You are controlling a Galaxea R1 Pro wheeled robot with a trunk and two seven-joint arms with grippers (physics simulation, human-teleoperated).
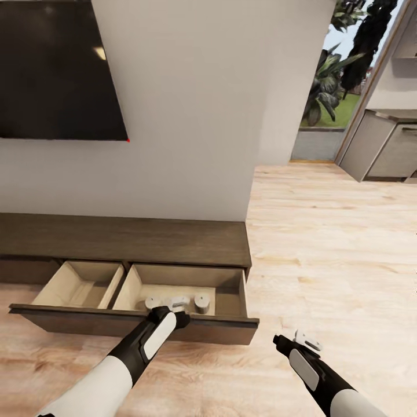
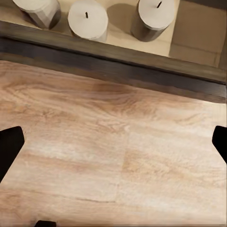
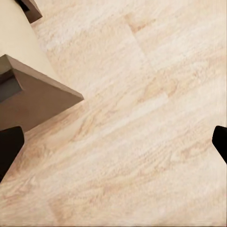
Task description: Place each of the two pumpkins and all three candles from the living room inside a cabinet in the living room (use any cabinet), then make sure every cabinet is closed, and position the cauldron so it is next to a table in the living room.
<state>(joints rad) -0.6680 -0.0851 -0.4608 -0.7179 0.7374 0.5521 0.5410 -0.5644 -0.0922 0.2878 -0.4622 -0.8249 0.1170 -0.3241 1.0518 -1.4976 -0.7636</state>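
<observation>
Dark brown wood forms the long low cabinet point(image 1: 124, 237) under the black TV point(image 1: 58, 69), and its drawer point(image 1: 191, 327) is pulled out over the plank floor point(image 1: 330, 243). Three candles are seen standing upright on the tan drawer bottom in the left wrist view: one at the edge of the picture point(image 2: 37, 8), a cream-white one point(image 2: 88, 20) just beside it, and a greyer one point(image 2: 152, 18) a little apart. No pumpkin can be made out in the drawer.

The candles are judged to be light, stiff and stubby, with smooth waxy sides that may slip; they would best be held across the round body, low enough not to tip, never by the wick. The drawer is judged to slide easily and would be pushed shut with flat contact on the middle of its front panel.

The left arm is stretched forward and down, with the left tool point(image 1: 166, 314) held at the drawer's front edge above the candles; its fingers are spread wide and nothing is held between them. The right arm is bent low to the right of the drawer, and the right tool point(image 1: 301, 340) hangs over bare floor near the drawer's corner point(image 3: 56, 94), likewise spread and empty.
</observation>
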